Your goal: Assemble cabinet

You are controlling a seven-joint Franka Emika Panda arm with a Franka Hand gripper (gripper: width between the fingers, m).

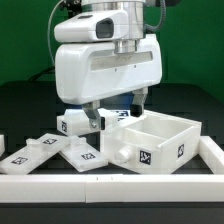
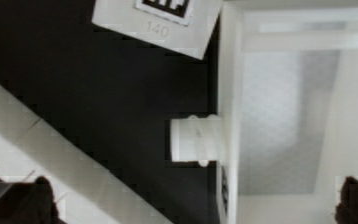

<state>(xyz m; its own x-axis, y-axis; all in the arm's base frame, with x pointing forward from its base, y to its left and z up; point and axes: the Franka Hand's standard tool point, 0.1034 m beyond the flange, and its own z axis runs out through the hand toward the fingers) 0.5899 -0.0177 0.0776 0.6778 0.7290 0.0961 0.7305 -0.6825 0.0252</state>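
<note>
The cabinet body [image 1: 160, 135] is an open white box with tags on its front wall, standing at the exterior view's right. In the wrist view the cabinet body [image 2: 300, 100] shows its hollow inside and a small round knob [image 2: 194, 140] on its outer side wall. My gripper [image 1: 117, 112] hangs just above the box's left side, jaws wide apart and empty. In the wrist view the gripper [image 2: 186, 205] has one dark fingertip [image 2: 16, 205] over the table side and the other over the box. The box wall lies between them, untouched.
Loose white tagged panels [image 1: 45, 155] lie at the exterior view's left, and one tagged block [image 1: 75, 124] sits by my gripper. A tagged panel [image 2: 158, 20] shows in the wrist view. The long white rail [image 1: 110, 187] edges the table's front and also crosses the wrist view [image 2: 69, 160].
</note>
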